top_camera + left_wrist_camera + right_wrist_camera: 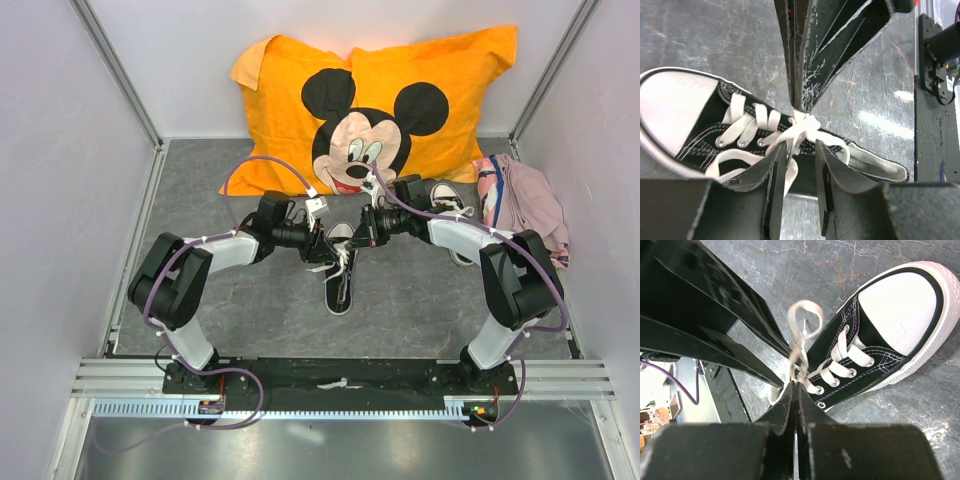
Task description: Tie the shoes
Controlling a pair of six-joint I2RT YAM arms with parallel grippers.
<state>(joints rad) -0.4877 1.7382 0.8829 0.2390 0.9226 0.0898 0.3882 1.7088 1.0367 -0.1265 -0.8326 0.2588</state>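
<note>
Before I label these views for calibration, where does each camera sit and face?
Top external: above and behind, looking down; left gripper and right gripper meet over black sneaker.
Left wrist: on left gripper, facing down at white laces; right gripper opposite.
Right wrist: on right gripper, facing down at lace loop; left gripper opposite.
Shared: that sneaker, both grippers.

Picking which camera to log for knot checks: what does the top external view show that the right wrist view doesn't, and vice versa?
Only top external: orange Mickey Mouse pillow, pink cloth bundle, second black canvas sneaker partly under the right arm. Only right wrist: how the right gripper is shut on a twisted white lace loop. Both: black canvas sneaker with white toe cap on the grey table.
</note>
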